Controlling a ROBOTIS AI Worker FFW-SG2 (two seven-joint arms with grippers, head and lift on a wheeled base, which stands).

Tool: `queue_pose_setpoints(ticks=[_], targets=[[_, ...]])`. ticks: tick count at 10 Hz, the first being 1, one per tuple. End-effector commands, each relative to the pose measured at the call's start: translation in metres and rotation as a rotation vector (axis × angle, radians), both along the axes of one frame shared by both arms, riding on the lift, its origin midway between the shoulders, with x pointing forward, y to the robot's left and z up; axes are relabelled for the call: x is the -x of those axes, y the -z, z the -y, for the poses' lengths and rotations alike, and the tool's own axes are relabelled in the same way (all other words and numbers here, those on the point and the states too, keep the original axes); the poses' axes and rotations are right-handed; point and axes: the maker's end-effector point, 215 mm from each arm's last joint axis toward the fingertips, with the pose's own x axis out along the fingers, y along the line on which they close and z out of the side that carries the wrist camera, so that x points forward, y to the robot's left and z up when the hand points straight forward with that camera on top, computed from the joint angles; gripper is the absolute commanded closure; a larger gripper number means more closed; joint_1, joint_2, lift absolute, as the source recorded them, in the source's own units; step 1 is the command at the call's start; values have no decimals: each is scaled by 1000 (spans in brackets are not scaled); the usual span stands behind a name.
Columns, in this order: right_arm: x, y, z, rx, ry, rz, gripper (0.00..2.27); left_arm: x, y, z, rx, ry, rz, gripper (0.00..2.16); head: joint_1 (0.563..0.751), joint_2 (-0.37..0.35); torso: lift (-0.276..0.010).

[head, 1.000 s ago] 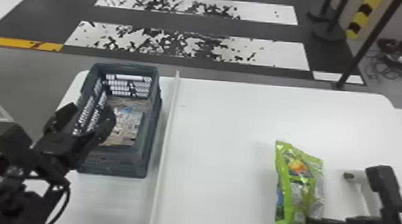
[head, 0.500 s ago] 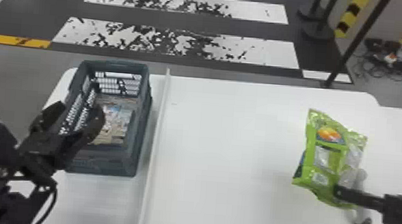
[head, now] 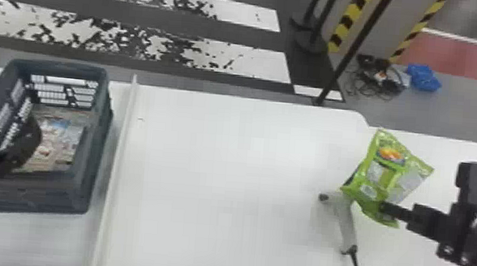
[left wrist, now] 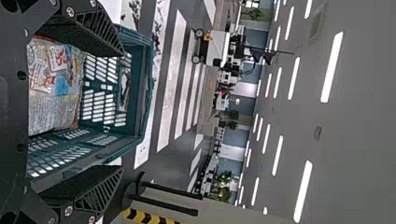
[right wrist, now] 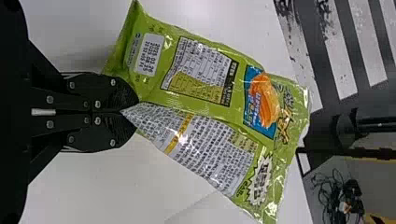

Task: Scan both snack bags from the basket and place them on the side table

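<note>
In the head view my right gripper (head: 390, 209) is shut on the lower edge of a green snack bag (head: 387, 170), which hangs over the table's right part, beyond a grey handheld scanner (head: 344, 220). The right wrist view has the right gripper (right wrist: 133, 112) pinching the green bag (right wrist: 205, 98) at one end, its printed back showing. At the left edge of the head view, my left gripper (head: 8, 153) is over the basket (head: 96, 139). Another bag (head: 60, 141) lies inside. In the left wrist view the left gripper (left wrist: 122, 109) stands open, the bag (left wrist: 56, 84) between and below its fingers.
A white raised strip (head: 120, 154) runs along the white table (head: 222, 174) beside the basket. The scanner's cable trails to the front edge. Another white surface (head: 466, 169) adjoins at the right. Posts (head: 350, 50) stand on the floor beyond.
The head view has turned to the right. The right gripper has carried the green bag rightward, past the scanner, and the bag has tilted. My left gripper still stays at the basket.
</note>
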Motion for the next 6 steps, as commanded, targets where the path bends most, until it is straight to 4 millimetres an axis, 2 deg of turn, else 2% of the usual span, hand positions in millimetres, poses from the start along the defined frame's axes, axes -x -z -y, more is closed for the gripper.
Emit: queue_pose_setpoints(ticks=[1, 3, 6], targets=[[-8, 9, 20, -1, 57, 12, 2256, 0, 0, -1, -1, 0, 1, 147, 695, -267, -75], [-16, 13, 42, -33, 134, 61, 2256, 1, 0, -2, -2, 0, -1, 147, 695, -305, -75], [-18, 19, 88, 33, 255, 70, 2256, 1, -1, -3, -4, -1, 0, 147, 695, -342, -75]])
